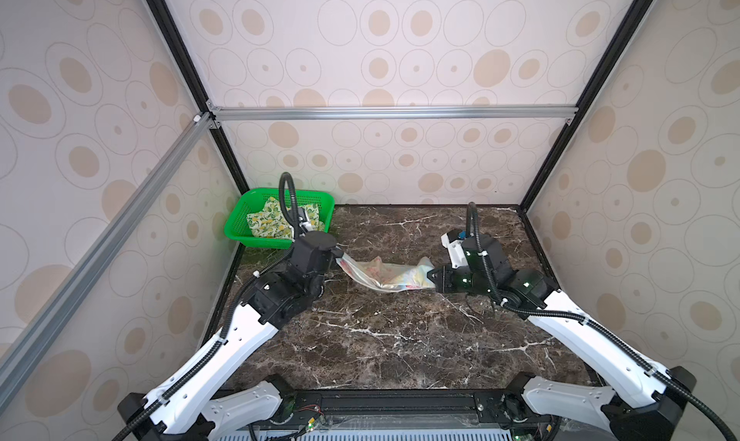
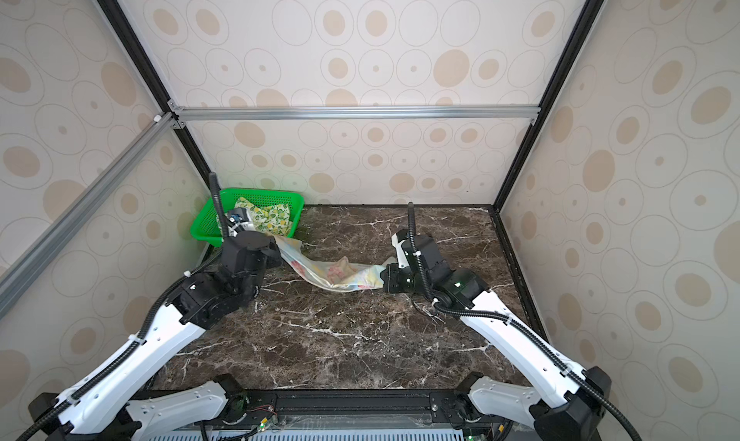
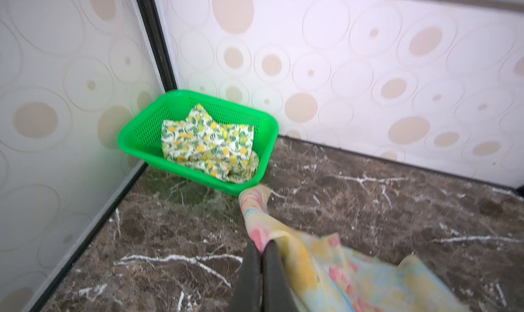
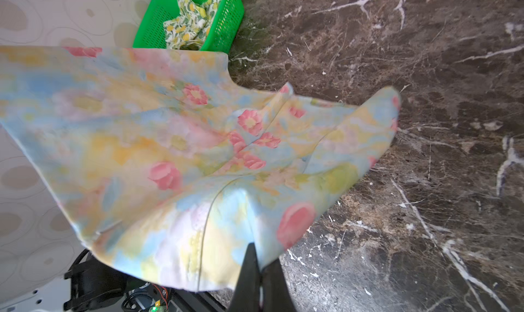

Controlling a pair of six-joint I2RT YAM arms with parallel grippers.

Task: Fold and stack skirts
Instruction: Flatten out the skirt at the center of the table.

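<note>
My left pincer (image 3: 263,246) is closed on one end of the flowered skirt (image 3: 297,254), just beside the near corner of the green basket (image 3: 122,137). My right pincer (image 4: 256,256) is clamped on the opposite end, well away from the basket. The skirt hangs between them as a slack band, its middle sagging toward the counter (image 1: 400,339); I cannot tell whether it touches.

I judge this cloth thin, light and limp. It has no stiffness to hold a crease, so any fold will collapse unless it is laid flat. It looks smooth enough to slide out of a narrow pinch. I would hold it at the corners or along a stitched seam, where the layers double. The lemon skirt (image 3: 207,146) lies crumpled inside the basket and should handle the same way.

I can read no label, tag, brand or writing on either skirt or on the basket.
</note>
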